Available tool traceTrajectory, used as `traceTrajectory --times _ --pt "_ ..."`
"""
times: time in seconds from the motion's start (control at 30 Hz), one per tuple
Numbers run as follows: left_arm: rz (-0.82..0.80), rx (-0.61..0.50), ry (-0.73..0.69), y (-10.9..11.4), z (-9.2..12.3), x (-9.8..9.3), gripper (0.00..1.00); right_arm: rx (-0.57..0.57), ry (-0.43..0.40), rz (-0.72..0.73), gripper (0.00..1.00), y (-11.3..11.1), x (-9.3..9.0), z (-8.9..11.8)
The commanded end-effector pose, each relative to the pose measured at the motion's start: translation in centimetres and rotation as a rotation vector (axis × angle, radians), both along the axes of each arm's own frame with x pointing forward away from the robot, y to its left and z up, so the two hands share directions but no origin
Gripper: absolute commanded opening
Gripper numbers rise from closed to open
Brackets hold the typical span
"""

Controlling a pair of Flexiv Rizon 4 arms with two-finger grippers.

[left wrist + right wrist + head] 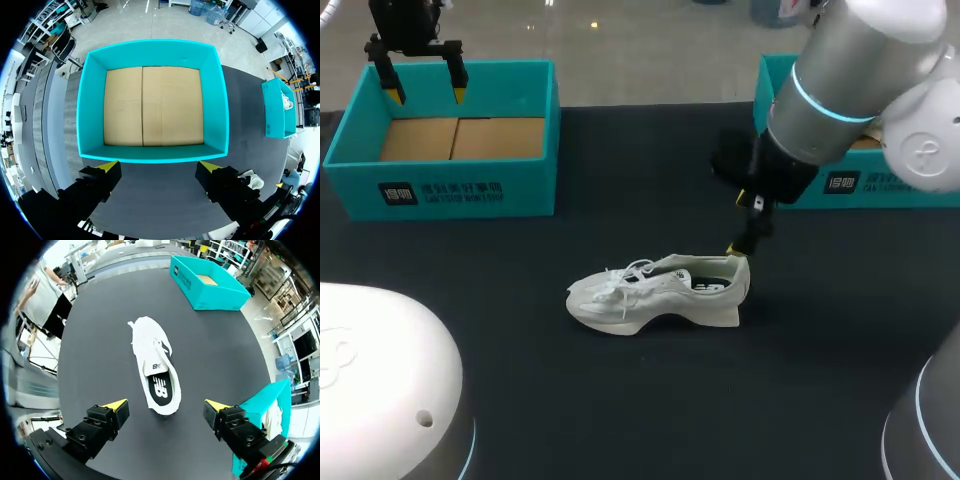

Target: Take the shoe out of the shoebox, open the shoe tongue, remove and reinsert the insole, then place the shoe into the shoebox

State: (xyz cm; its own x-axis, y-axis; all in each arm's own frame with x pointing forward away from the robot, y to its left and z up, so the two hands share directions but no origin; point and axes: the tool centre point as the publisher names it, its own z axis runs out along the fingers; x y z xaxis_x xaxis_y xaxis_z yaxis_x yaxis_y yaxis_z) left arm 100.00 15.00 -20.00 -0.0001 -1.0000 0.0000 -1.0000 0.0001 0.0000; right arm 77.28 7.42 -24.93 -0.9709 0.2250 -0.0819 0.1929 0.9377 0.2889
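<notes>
Lying below right gripper (pixel 166 405), jaws spread, shoe (pixel 152 360), heel nearest

The left arm (pixel 410 25) hangs at the far left, wrist upright, its jaws pointing straight down and spread wide, yellow fingertips (pixel 107 166) well apart. The right arm (pixel 840 90) comes in from the far right and slants down toward the middle, its jaws likewise gaping, fingertips (pixel 116 405) well apart.

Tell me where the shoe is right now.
In the head view the white shoe stands on the black table near its middle, right of the empty teal shoebox and nearer the robot, its heel beneath the open right gripper.
</notes>
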Motion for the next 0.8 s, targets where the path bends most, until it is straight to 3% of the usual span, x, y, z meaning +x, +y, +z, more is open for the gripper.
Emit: traceTrajectory --times 0.03,0.13,0.8 --pt "0.0 0.0 0.0 0.0 0.0 0.0 1.0 0.26 -0.053 0.216 1.0 -1.34 0.13 -0.25" --pt "0.0 0.0 0.0 0.0 0.0 0.0 1.0 0.178 -0.042 0.196 1.0 -1.79 0.24 -0.65" --pt "0.0 0.0 0.0 0.0 0.0 0.0 1.0 0.178 -0.042 0.196 1.0 -1.79 0.24 -0.65"
